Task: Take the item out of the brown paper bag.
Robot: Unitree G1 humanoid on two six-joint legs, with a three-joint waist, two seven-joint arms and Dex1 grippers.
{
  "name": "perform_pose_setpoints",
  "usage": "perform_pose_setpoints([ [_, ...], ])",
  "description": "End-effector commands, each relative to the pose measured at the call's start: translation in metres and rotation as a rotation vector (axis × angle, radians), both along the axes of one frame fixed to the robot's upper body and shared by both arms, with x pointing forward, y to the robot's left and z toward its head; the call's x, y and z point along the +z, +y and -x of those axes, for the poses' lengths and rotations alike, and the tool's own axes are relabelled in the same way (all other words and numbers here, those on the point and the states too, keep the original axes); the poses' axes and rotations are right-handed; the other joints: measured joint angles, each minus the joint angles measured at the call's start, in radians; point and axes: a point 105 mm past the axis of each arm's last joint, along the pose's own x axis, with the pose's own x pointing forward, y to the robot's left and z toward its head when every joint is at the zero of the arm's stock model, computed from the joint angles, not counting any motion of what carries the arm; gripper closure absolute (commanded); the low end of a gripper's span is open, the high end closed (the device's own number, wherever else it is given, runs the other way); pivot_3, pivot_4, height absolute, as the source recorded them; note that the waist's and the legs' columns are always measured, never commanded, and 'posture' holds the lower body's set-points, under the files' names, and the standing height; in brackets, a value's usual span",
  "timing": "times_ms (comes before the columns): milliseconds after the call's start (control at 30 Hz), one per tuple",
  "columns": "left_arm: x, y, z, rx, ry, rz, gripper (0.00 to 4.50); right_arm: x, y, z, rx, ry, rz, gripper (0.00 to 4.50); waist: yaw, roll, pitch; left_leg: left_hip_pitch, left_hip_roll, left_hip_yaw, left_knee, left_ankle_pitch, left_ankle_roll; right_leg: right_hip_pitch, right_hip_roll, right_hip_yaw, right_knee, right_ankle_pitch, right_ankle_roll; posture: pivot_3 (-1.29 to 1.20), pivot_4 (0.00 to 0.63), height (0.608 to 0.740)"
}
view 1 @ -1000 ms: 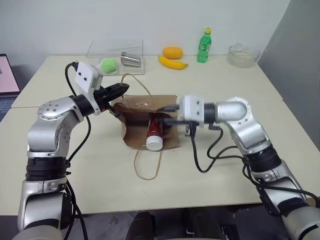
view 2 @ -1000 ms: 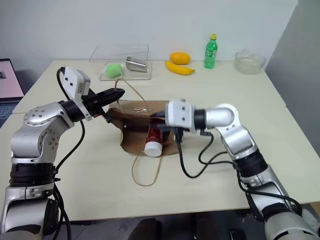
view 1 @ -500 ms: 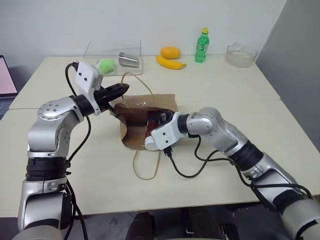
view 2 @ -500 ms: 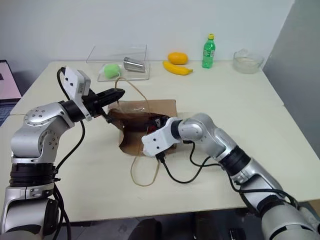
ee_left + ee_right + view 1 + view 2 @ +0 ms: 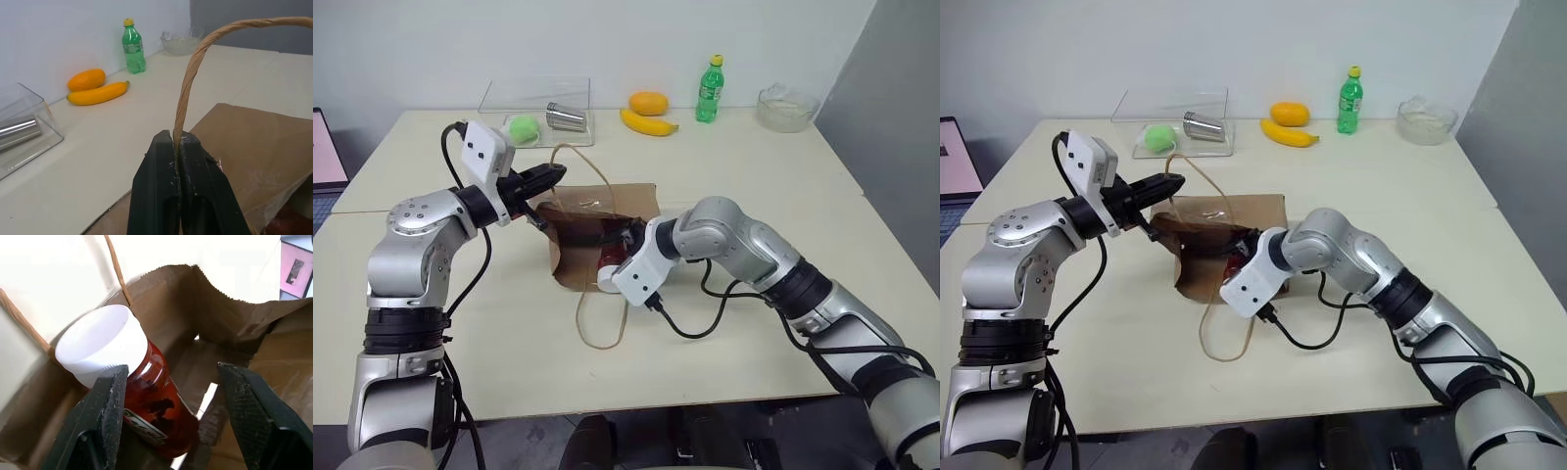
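**Right gripper spread around the bottle at the mouth of the bag**

At the left edge of the table (image 5: 431, 343) a laptop (image 5: 327, 149) shows a pink screen. Toward the far left corner stands a clear plastic box (image 5: 533, 98), with a green ball (image 5: 524, 128) and a metal cup (image 5: 567, 117) lying on its side within it.

The left gripper (image 5: 548, 176) is clamped tight on a tan cord handle (image 5: 195, 58) of the brown paper bag (image 5: 626, 201), holding it raised above the table; in the left wrist view the cord rises from between the two pressed-together black fingers (image 5: 161, 196) and arches over the bag's creased paper. The bag lies flat near the middle of the table, its open mouth facing the near edge, and its second handle (image 5: 602, 328) loops out across the table toward that edge.

The item (image 5: 142, 396), a red bottle with a wide white cap (image 5: 100, 342), lies inside the bag's mouth, cap outward, on the lower paper wall. The right gripper (image 5: 171, 382) points down into the opening with its fingers spread apart: one finger (image 5: 105, 416) stands against the bottle just below the cap, the other (image 5: 249, 406) is clear of it on the far side, so the bottle is not clamped.

Along the far edge lie a banana (image 5: 648, 122) and an orange fruit (image 5: 648, 102) just behind it, then a green soda bottle (image 5: 710, 90) upright, then a glass bowl (image 5: 788, 108) near the far right corner.
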Motion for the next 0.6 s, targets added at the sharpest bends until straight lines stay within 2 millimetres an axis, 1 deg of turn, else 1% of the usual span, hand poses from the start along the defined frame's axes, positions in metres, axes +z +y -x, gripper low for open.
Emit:
perform_pose_setpoints([
  [33,0.016,0.0,0.001,-0.002,-0.059,-0.017,4.5,0.004,0.002,-0.004,0.02,-0.069,0.035,1.47,0.0,0.0,0.0,0.0,0.0,0.0,0.0,0.0,0.0,0.0,0.0,0.0,0.0,0.0,0.0,0.0,0.15,0.74],
  [100,0.016,0.0,0.001,-0.004,-0.059,-0.019,4.5,0.0,0.0,-0.007,0.024,-0.083,0.072,1.47,0.0,0.0,0.0,0.0,0.0,0.0,0.0,0.0,0.0,0.0,0.0,0.0,0.0,0.0,0.0,0.0,0.15,0.74],
  [233,0.017,-0.001,0.001,-0.005,-0.059,-0.021,4.5,-0.007,-0.013,-0.008,0.032,-0.091,0.14,1.47,0.001,0.0,0.0,0.0,0.0,0.0,0.0,0.0,0.0,0.0,0.0,0.0,0.0,0.0,0.0,0.0,0.15,0.74],
  [433,0.016,0.0,0.002,-0.007,-0.057,-0.024,4.5,-0.005,-0.024,-0.007,0.036,-0.092,0.145,1.47,0.0,0.0,0.0,0.0,0.0,0.0,0.0,0.0,0.0,0.0,0.0,0.0,0.0,0.0,0.0,0.0,0.15,0.74],
  [600,0.015,-0.001,0.002,-0.009,-0.055,-0.025,4.5,-0.005,-0.016,-0.02,0.018,-0.106,0.092,1.47,-0.002,0.0,0.0,0.0,0.0,0.0,0.0,0.0,0.0,0.0,0.0,0.0,0.001,0.0,0.0,0.0,0.15,0.74],
])
